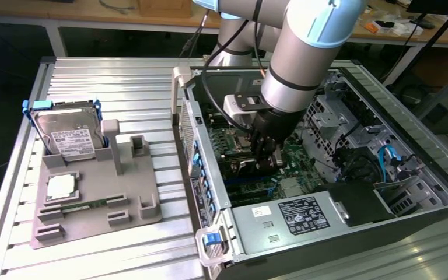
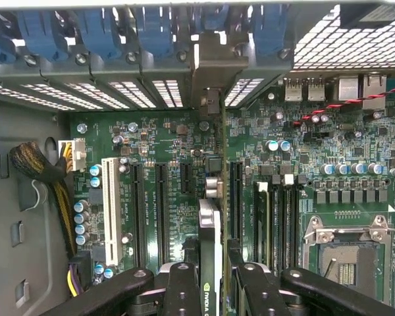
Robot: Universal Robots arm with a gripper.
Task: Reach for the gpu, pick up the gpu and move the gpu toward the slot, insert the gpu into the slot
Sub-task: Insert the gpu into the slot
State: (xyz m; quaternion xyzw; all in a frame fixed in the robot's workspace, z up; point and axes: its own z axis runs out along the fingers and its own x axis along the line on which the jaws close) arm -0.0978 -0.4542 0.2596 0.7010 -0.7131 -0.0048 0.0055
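Note:
My gripper [image 1: 265,154] reaches down inside the open computer case [image 1: 208,175] and is shut on the gpu [image 1: 249,167]. In the wrist view the gpu [image 2: 210,230] is seen edge-on, a thin card with a green logo, standing upright over the motherboard [image 2: 171,138]. It is clamped between my black fingers [image 2: 183,289]. Its metal end bracket [image 2: 210,72] lies against the case's rear wall. The card runs between the long black connectors [image 2: 161,204] and the memory sockets [image 2: 276,217]. The slot is hidden under the card, and I cannot tell whether the card's edge is in it.
A white connector [image 2: 108,204], a cable bundle [image 2: 46,178] and the square processor socket [image 2: 345,253] flank the card. Outside the case, a grey fixture [image 1: 123,204] holds a hard drive [image 1: 68,137]. A labelled metal cover lies along the case's near side, and blue cables are at its right end.

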